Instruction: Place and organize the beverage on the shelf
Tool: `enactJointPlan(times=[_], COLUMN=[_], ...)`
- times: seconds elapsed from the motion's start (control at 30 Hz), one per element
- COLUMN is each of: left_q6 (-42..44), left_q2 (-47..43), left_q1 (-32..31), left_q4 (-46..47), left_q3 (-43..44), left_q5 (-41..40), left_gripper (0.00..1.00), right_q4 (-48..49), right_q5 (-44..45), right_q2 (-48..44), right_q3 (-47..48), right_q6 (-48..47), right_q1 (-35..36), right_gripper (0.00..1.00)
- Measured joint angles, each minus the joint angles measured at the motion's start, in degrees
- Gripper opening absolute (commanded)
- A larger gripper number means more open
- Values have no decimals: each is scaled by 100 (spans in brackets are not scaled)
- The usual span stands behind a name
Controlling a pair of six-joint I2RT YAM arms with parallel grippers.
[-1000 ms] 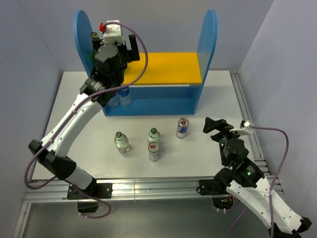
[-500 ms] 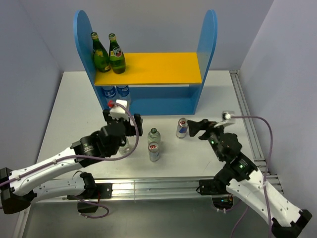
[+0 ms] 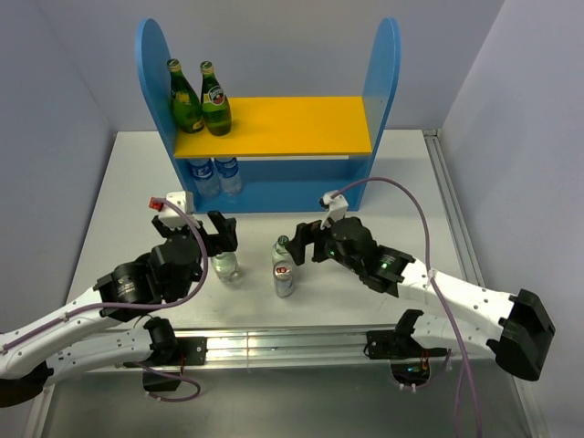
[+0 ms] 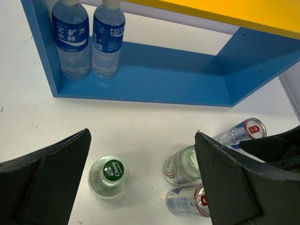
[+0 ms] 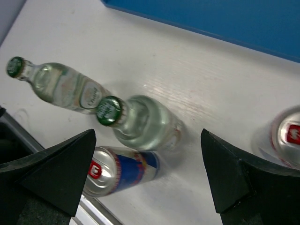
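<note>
The left hand (image 4: 143,136) was spread wide and pinching nothing. It hung right over a clear green-capped bottle (image 4: 108,176) standing upright on the bench (image 4: 28,117). On its wrist cam the bottle sat in the gap nearer the left finger, and neither finger touched it.

The right hand (image 5: 149,133) was the same deal: wide open, empty, reaching in from the right. The other clear bottle (image 5: 140,123) showed between its fingers with no contact visible. A blue-and-silver can (image 5: 124,169) stood just beside that bottle on the near side; whether the two actually touched, can't tell. A second slim can (image 4: 241,132) stood a bit further right, closer to the shelf (image 3: 388,82). The overhead cam couldn't see it at all because the right arm covered it.

Up on the shelf, a dark green glass bottle (image 3: 185,100) and a second green glass bottle (image 3: 216,102) stood upright side by side. They were at the left end of the yellow top board (image 3: 292,126), right by the left side panel. Two blue-labelled water bottles (image 4: 71,40) stood together in the left corner of the lower tier.

So four of the drinks were out on the bench in front of the shelf, none in a grip.
</note>
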Motion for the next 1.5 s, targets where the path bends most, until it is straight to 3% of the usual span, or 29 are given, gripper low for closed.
enactJointPlan(times=[0.23,0.57,0.67,0.8,1.13,1.27,1.37,1.4,1.5], left_q6=[-197,-326,-376,-455,-584,-625,-678,-702,-734], left_q2=[70,-57,-114,-111,-153,-199,-214,-214,-225], left_q1=[-146,-258,-332,-420,-533,-584,-619,-625,-662], left_q4=[-90,-136,-177,-223,-356,-398,-422,-431,-439], left_q3=[-2,-61,-72,-72,-72,-83,-109,-114,-116], left_q5=[-170,-313,-391,-511,-654,-713,-765,-780,-822], left_gripper=[99,99,99,99,99,99,99,99,99], right_q4=[289,881,1108,1493,1860,1880,1888,1888,1845], right_q5=[358,964,1117,1292,1375,1390,1471,1561,1663], right_q2=[560,1266,1344,1456,1845,1871,1875,1875,1915], right_q3=[391,363,313,229,234,247,273,295,369], right_q6=[7,50,50,24,28,24,-11,-74,-39], right_q1=[474,553,581,603,660,691,715,713,678], right_gripper=[100,97,91,75,67,53,37,25,0])
